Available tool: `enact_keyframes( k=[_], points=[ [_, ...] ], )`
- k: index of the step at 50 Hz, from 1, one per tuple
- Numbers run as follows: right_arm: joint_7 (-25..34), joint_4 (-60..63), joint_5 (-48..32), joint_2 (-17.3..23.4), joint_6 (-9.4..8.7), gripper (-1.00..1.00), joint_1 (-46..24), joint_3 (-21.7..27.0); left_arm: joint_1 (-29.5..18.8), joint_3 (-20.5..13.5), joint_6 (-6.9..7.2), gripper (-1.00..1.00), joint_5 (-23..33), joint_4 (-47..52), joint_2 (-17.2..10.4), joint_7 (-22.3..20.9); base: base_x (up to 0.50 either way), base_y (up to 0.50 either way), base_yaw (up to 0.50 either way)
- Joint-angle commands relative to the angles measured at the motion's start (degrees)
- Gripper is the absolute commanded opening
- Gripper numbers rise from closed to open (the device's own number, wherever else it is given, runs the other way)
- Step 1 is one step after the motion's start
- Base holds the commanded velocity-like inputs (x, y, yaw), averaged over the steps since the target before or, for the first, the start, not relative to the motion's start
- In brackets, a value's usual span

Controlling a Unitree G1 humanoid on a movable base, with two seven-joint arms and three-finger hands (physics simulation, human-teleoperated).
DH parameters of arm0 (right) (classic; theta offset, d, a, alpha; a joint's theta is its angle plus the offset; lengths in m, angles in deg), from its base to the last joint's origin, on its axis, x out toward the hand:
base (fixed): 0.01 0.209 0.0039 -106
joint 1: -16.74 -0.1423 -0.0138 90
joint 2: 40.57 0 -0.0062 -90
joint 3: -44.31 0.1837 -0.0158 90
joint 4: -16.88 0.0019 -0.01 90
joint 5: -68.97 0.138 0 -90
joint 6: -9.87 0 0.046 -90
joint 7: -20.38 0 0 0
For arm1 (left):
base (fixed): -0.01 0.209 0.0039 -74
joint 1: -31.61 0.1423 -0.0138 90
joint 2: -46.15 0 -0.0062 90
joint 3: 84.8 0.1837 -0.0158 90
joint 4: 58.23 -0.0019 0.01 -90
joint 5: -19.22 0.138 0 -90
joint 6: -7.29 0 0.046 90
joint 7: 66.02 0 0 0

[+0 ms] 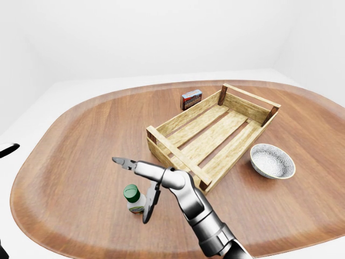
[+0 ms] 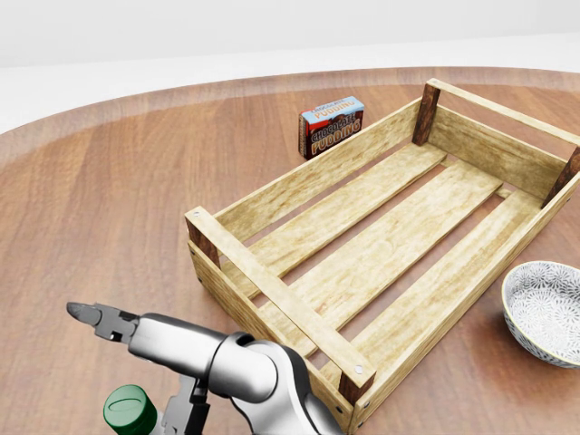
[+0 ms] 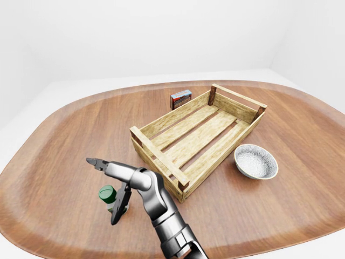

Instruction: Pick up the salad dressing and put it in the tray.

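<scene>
The salad dressing bottle [image 1: 135,199], white with a green cap [image 2: 130,409], stands upright on the wooden table, at the lower left of the crate. My right hand [image 1: 130,190] is open around it. One finger [image 1: 123,162] points left above the cap and another finger [image 1: 149,205] hangs down on the bottle's right side. I cannot tell whether either touches it. The tray is a slatted wooden crate [image 1: 173,153], empty, lying diagonally up and right of the hand. A dark tip [image 1: 8,149] at the left edge of the left-eye view may be my left hand.
A chocolate pudding box [image 1: 191,99] stands just beyond the crate's upper left side. A patterned white bowl [image 1: 272,161] sits right of the crate. The oval table's edge [image 1: 32,216] runs some way below and left of the bottle.
</scene>
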Motion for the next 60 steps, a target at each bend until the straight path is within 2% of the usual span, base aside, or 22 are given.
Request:
enact_keyframes(
  k=[1, 23, 28, 43, 52, 58, 59, 60],
  points=[
    [0.0, -8.72, -0.04, -1.47, 0.0, 1.0, -2.55, 0.73, 0.11, -0.19, 0.0, 1.0, -0.02, -0.45, 0.0, -0.28, 0.0, 0.0, 0.0],
    [0.0, -21.21, -2.19, -3.09, 0.0, 1.0, -9.23, 3.91, -0.01, 0.4, 0.0, 1.0, -0.1, -0.83, 0.23, -0.2, 0.0, 0.0, 0.0],
    [0.0, -26.94, -0.74, -3.21, 0.0, 1.0, -11.98, 5.84, -0.04, 0.33, 0.0, 1.0, -0.26, -0.73, 0.07, -0.1, 0.0, 0.0, 0.0],
    [0.0, -29.95, 1.87, -3.71, 0.0, 1.0, -13.1, 6.83, -0.01, 0.56, 0.0, 1.0, -0.15, -0.7, 0.25, -0.02, 0.0, 0.0, 0.0],
    [0.0, -33.41, 2.93, -4.01, 0.0, 1.0, -14.72, 7.36, 0.17, -0.98, 0.0, 1.0, -1.29, 0.69, -0.27, 0.2, 0.0, 0.0, 0.0],
    [0.0, -35.7, 4.0, -4.11, 0.0, 1.0, -16.29, 8.01, -0.05, 0.03, 0.0, 1.0, -0.62, -0.26, -0.05, 0.16, 0.0, 0.0, 0.0],
    [0.0, -36.11, 4.07, -4.11, 0.0, 0.89, -16.49, 8.03, 0.0, -0.07, 0.0, 1.0, -0.71, -0.27, -0.08, 0.12, 0.0, 0.0, 0.0],
    [0.0, -36.74, 4.28, -4.11, 0.0, -0.54, -16.78, 8.19, 0.11, -0.31, 0.0, 1.0, -0.81, -0.31, -0.16, -0.01, 0.0, 0.0, 0.0]
  ],
)
